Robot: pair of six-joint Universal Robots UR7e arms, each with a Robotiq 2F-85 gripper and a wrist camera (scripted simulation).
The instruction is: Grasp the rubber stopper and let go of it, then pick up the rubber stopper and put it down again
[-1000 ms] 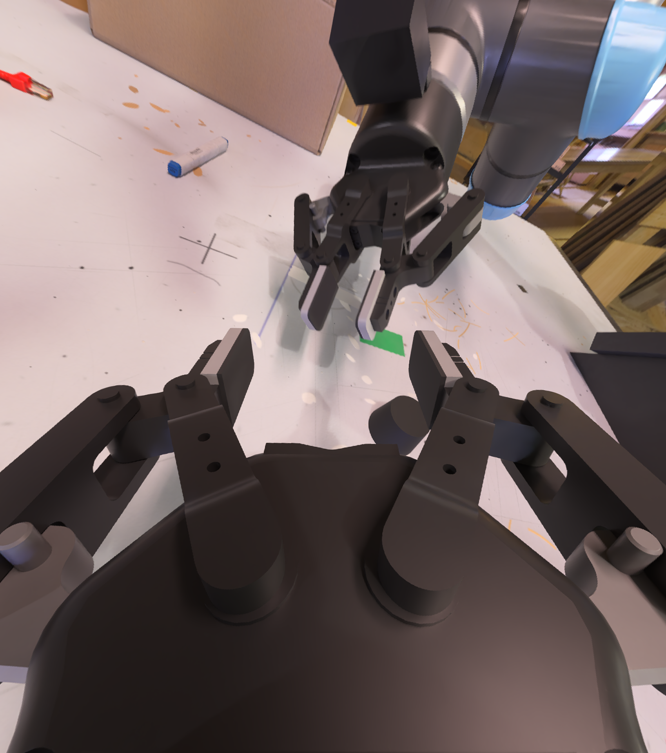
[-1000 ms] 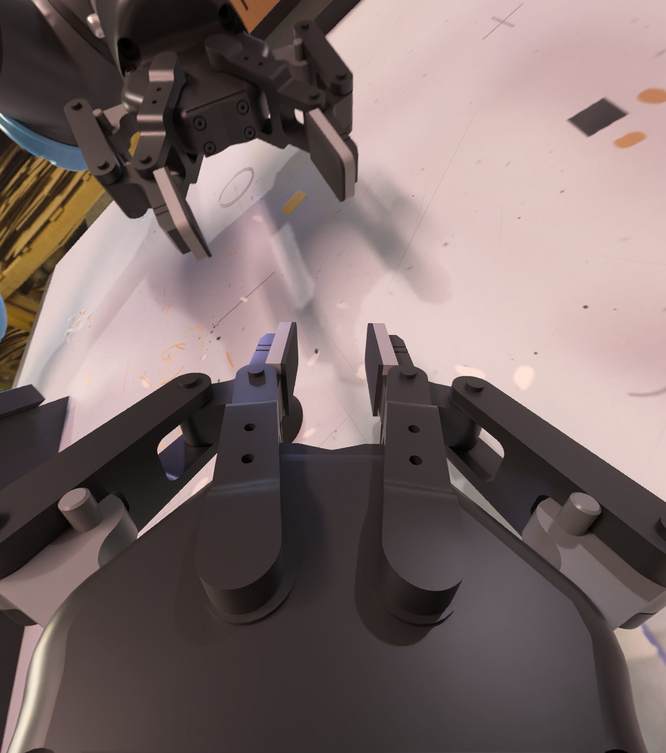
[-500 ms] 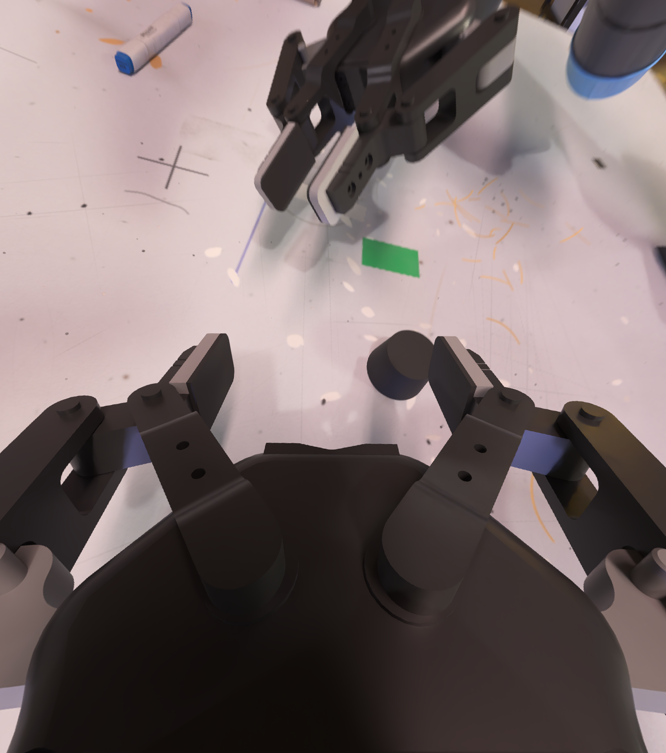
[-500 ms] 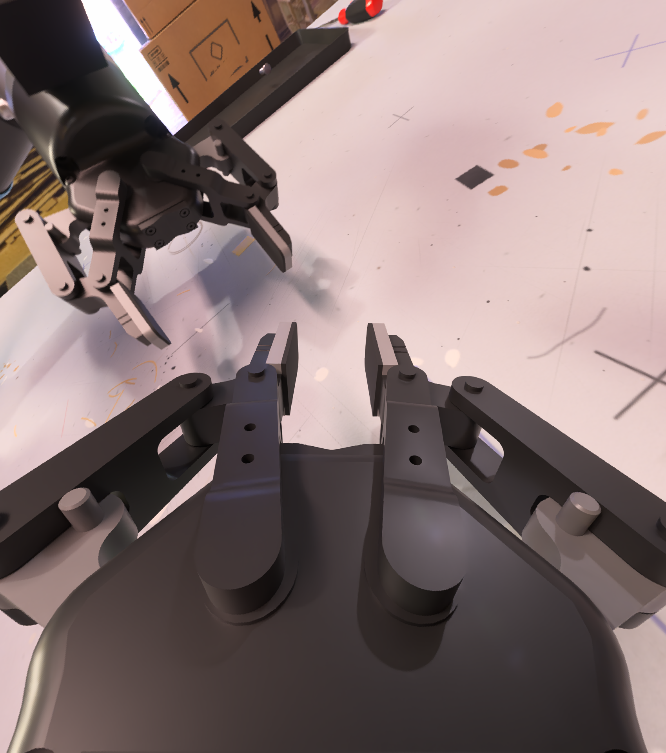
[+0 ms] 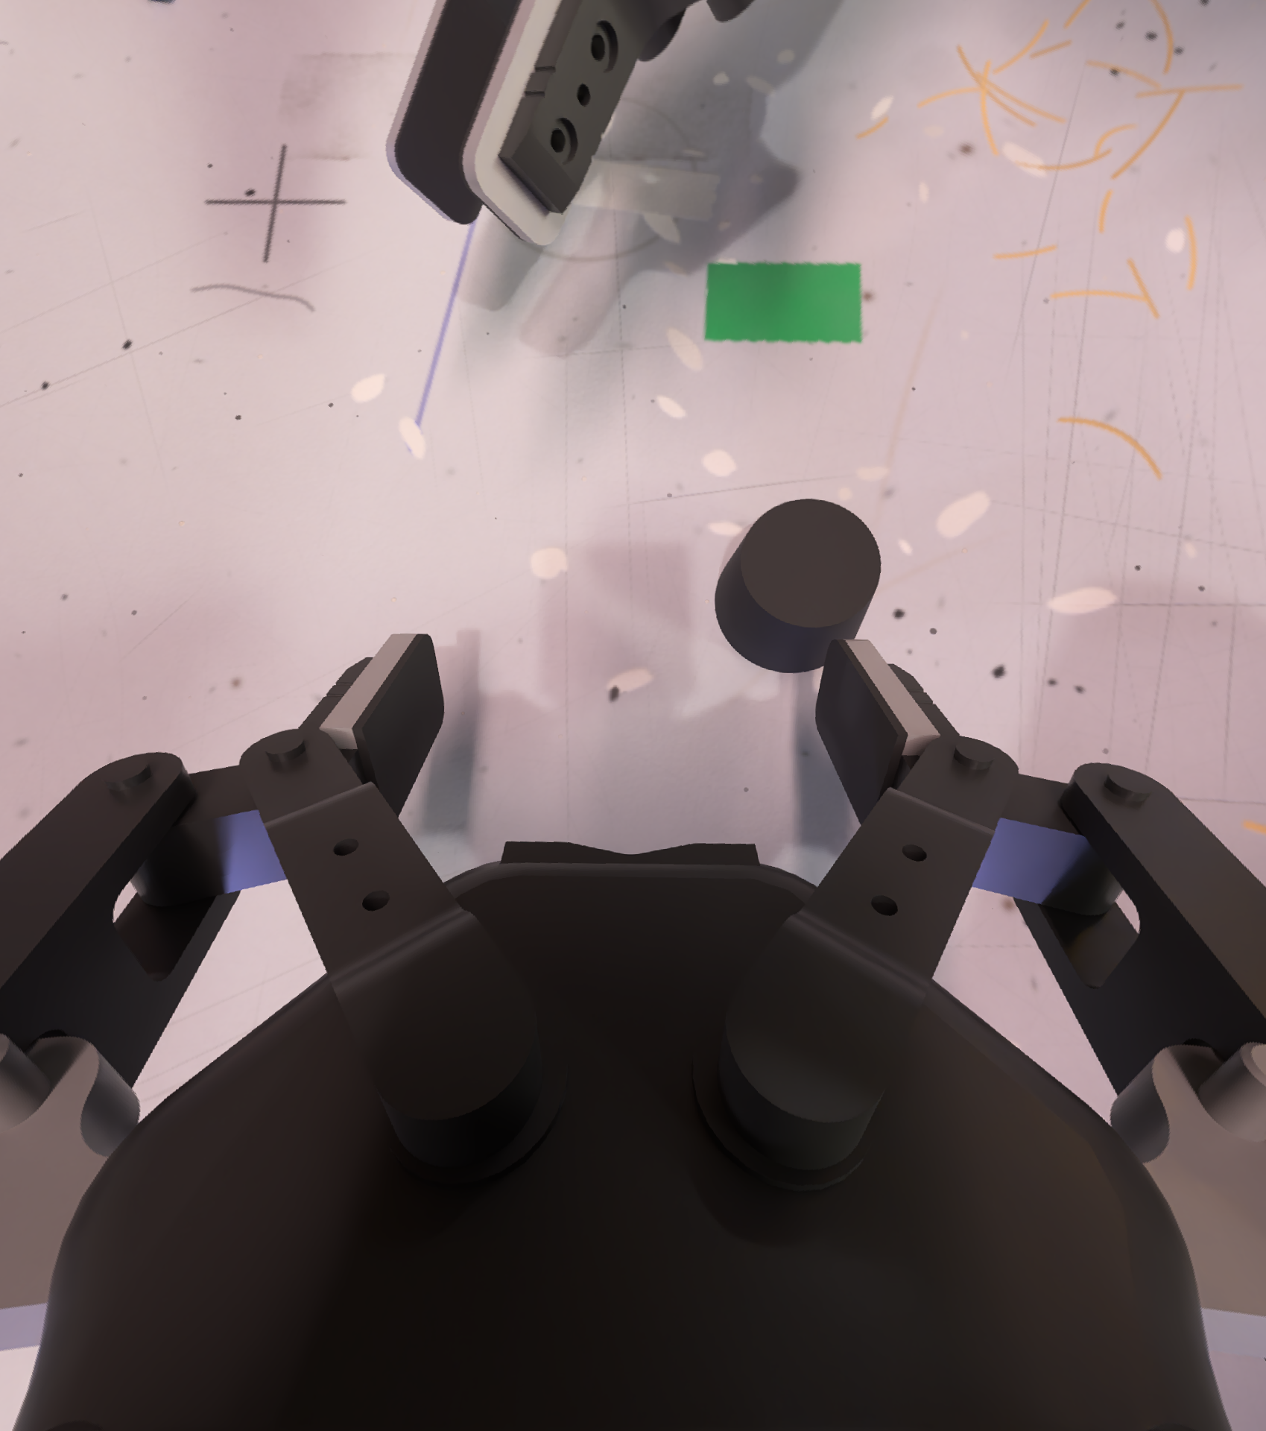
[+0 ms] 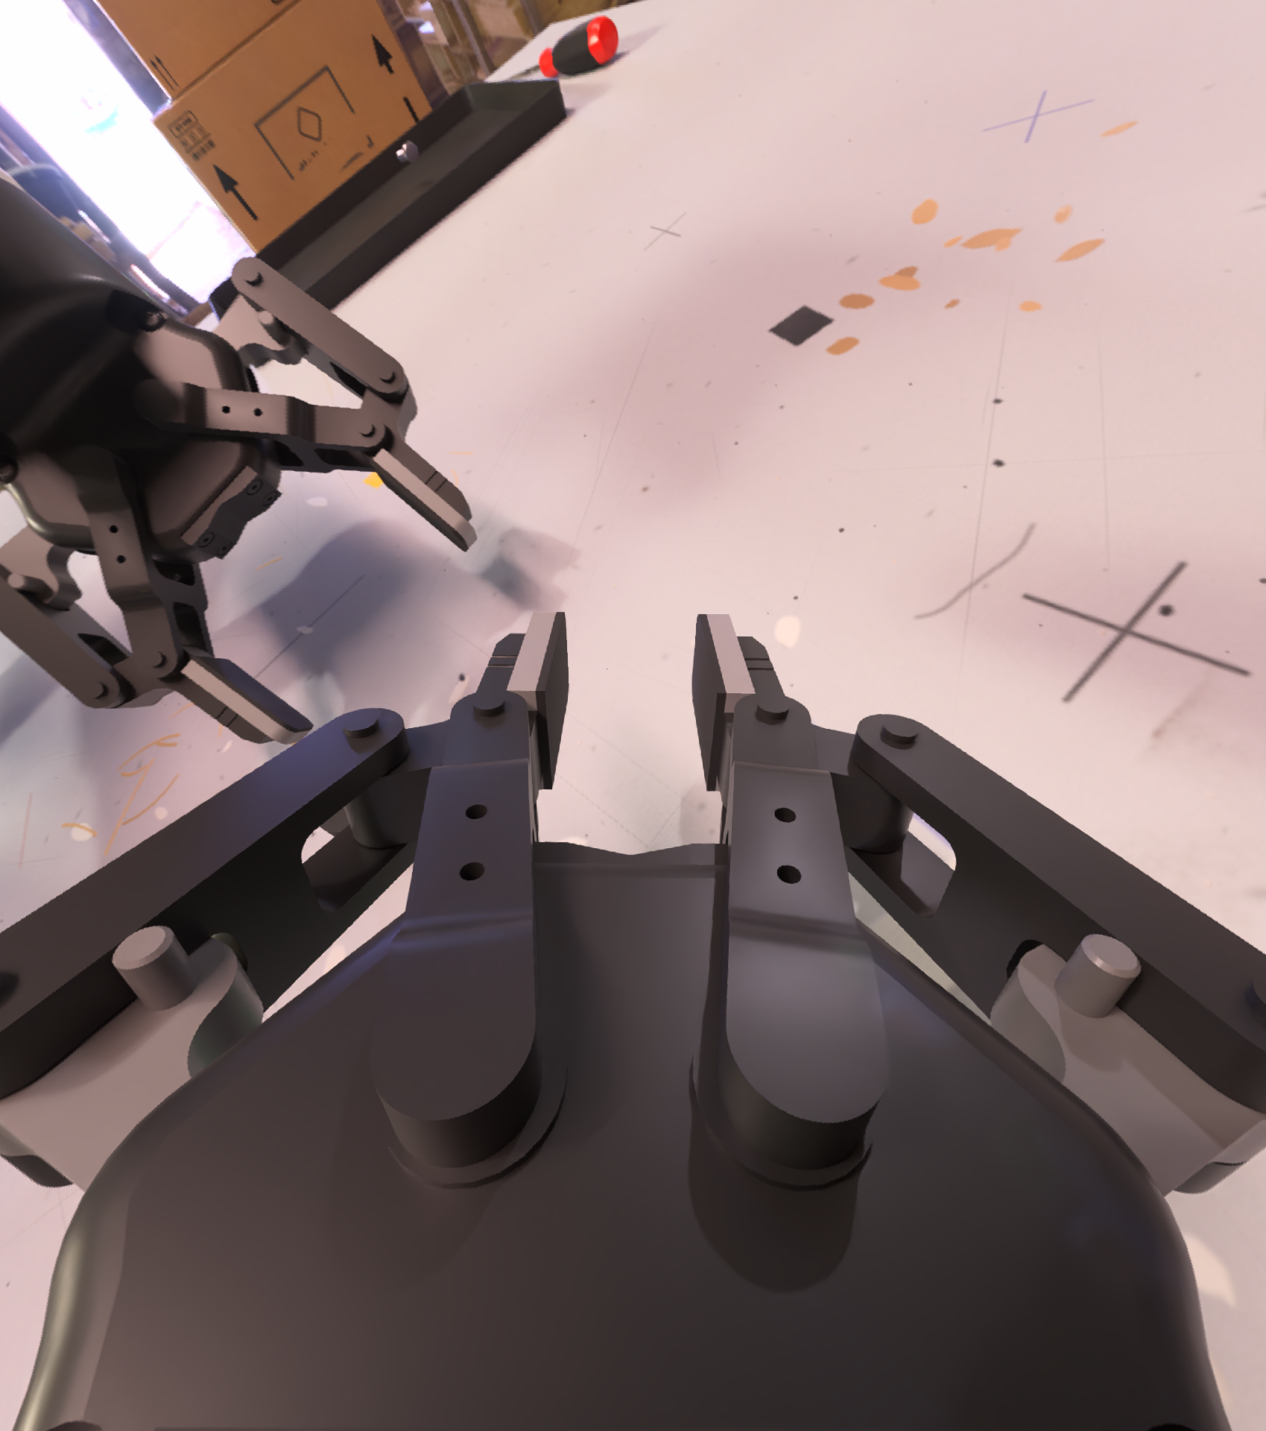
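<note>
The rubber stopper (image 5: 800, 581) is a short dark cylinder standing on the white table. In the left wrist view it sits just ahead of my left gripper's right fingertip (image 5: 858, 697), off to the right of the jaw gap. My left gripper (image 5: 626, 681) is wide open and empty, low over the table. It also shows in the right wrist view (image 6: 366, 627), open. My right gripper (image 6: 629, 666) holds nothing, its jaws parallel with a narrow gap. Its fingers (image 5: 490, 132) hang above the table at the far side. The stopper is not visible in the right wrist view.
A flat green patch (image 5: 783, 302) lies on the table beyond the stopper. A cardboard box (image 6: 289, 132), a black slab (image 6: 420, 193) and a red-and-black object (image 6: 583, 46) stand at the far edge. A small black square (image 6: 800, 324) lies mid-table.
My left gripper has come down closer to the table and its jaws have spread wider; the stopper has come out from behind its right finger. My right gripper has tilted up and drawn away.
</note>
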